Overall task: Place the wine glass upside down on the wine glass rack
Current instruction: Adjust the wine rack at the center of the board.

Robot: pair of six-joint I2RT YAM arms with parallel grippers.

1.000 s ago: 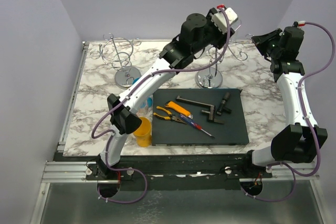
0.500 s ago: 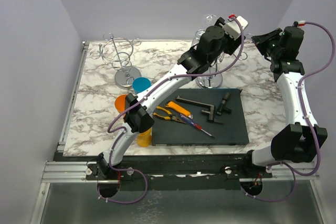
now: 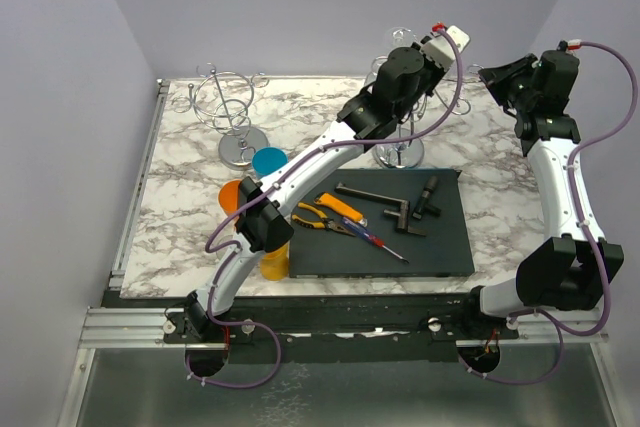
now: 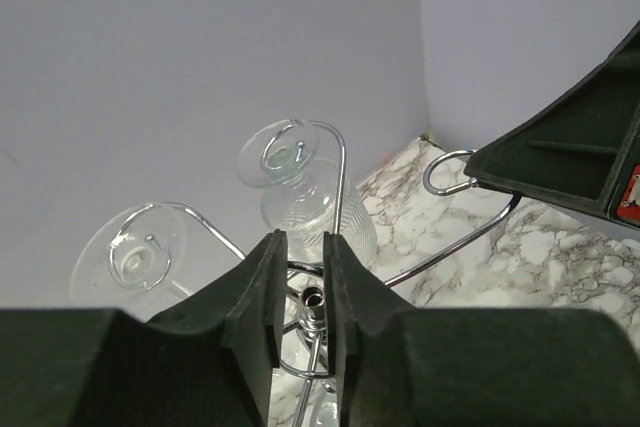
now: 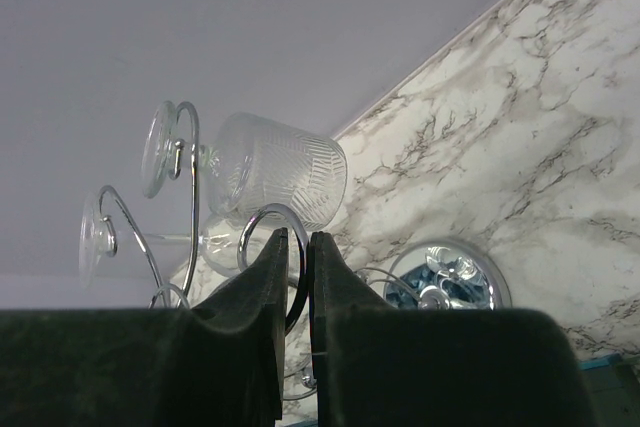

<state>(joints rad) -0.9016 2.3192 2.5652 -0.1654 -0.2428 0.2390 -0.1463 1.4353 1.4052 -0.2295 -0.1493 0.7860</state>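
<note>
Chrome wire of the wine glass rack (image 4: 340,162) carries the wine glass (image 4: 305,197) upside down, foot hooked in a loop and ribbed bowl hanging below, just beyond my left claw (image 4: 300,292). That claw's fingers are nearly pressed together with only a narrow slit, pinching nothing. My right claw (image 5: 297,277) is likewise almost closed on a chrome wire loop of the rack, the same wine glass just past its tips, above the marble counter (image 5: 520,97).

A dark mat (image 3: 450,237) carries pliers (image 3: 322,214) and a screwdriver (image 3: 378,241) (cups (image 3: 268,162) sit beside it).
</note>
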